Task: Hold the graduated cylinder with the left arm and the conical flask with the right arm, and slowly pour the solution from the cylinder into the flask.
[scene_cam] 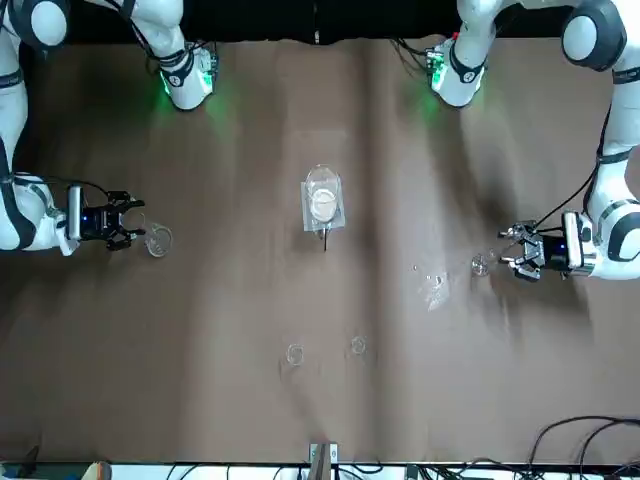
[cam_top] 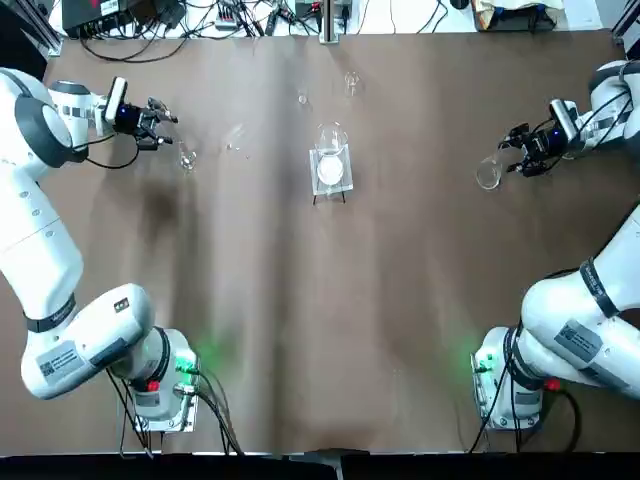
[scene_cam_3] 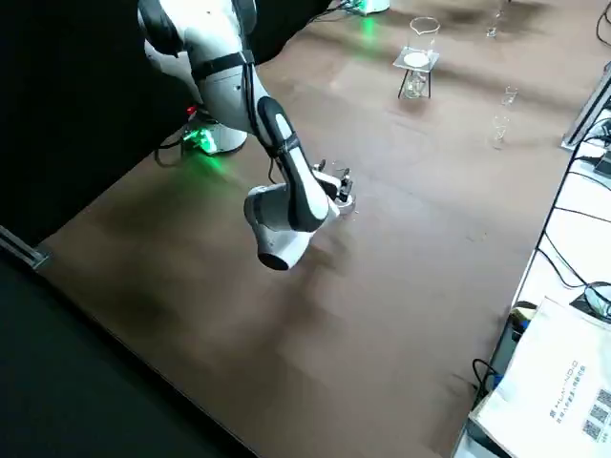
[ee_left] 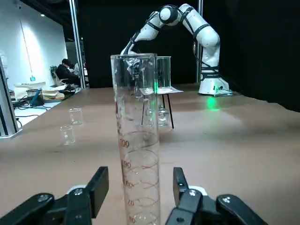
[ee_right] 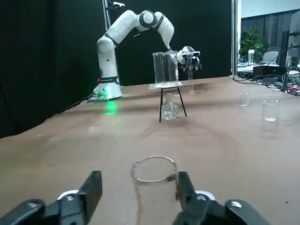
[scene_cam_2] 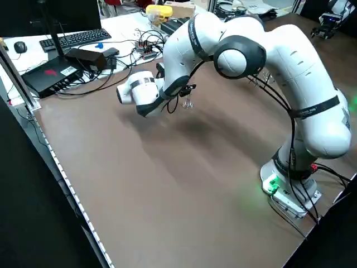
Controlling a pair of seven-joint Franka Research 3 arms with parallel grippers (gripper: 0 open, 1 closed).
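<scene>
Presently, shown at the far left of the table point(cam_top: 400, 260), with the left claw point(ee_left: 140, 185) released, opened to either side of the graduated cylinder point(ee_left: 140, 112). Seen near both inner pads, with contact not evident. Standing upright, long axis vertical, open mouth upward, foot toward the table, scale facing the wrist camera. Likely to handle as light, stiff, slick and brittle glass, top-heavy on so small a foot; best taken around the mid-barrel, squarely and with gentle pressure, to permit a slow tilt toward the robot's right.

Across, on the robot's right, also shown with the right claw point(ee_right: 140, 185) spread apart, around a round-rimmed glass vessel, presumably the conical flask point(cam_top: 489, 173). Not possible to tell whether touching one pad. Apparently upright, rim upward, axis near vertical; judged light, rigid and fragile, to be held level below the rim.

Farther out, between both arms, placed on a stand point(ee_right: 166, 86): a glass beaker point(ee_right: 165, 70). Beyond, toward the far edge, set apart: two small beakers point(ee_right: 271, 110).
</scene>
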